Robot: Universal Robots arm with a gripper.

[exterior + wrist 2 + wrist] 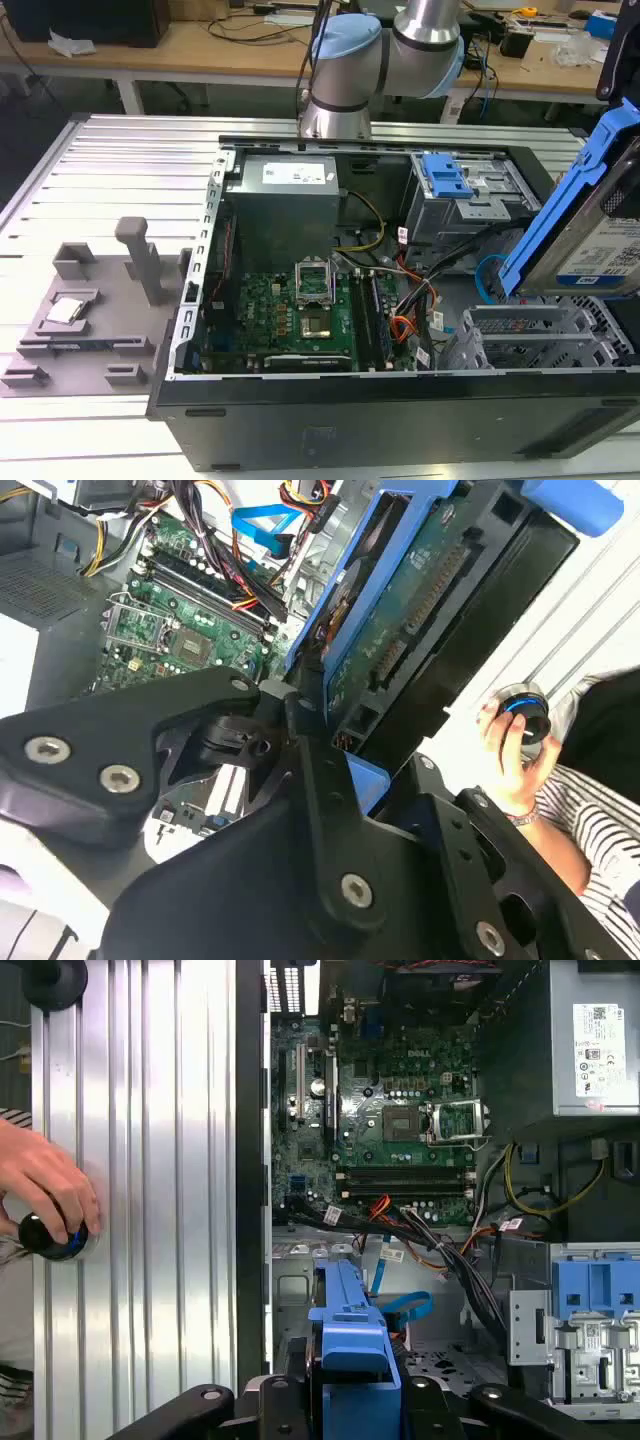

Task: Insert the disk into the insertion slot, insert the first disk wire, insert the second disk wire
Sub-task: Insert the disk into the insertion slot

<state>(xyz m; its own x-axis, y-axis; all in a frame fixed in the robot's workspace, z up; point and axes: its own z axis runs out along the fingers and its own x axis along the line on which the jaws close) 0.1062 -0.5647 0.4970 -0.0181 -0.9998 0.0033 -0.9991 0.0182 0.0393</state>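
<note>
The disk (598, 245) was held tilted just above the insertion slot (520, 335), not yet entered, its blue carrier clamped tight in the gripper (352, 1395). The cables (410, 300) beside the slot were seen lying loose, so all three steps were judged undone.

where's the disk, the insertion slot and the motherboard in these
disk (598, 250), exterior view, on its white label
insertion slot (520, 322), exterior view, on its silver metal frame
motherboard (262, 305), exterior view, on the bare green board
</note>
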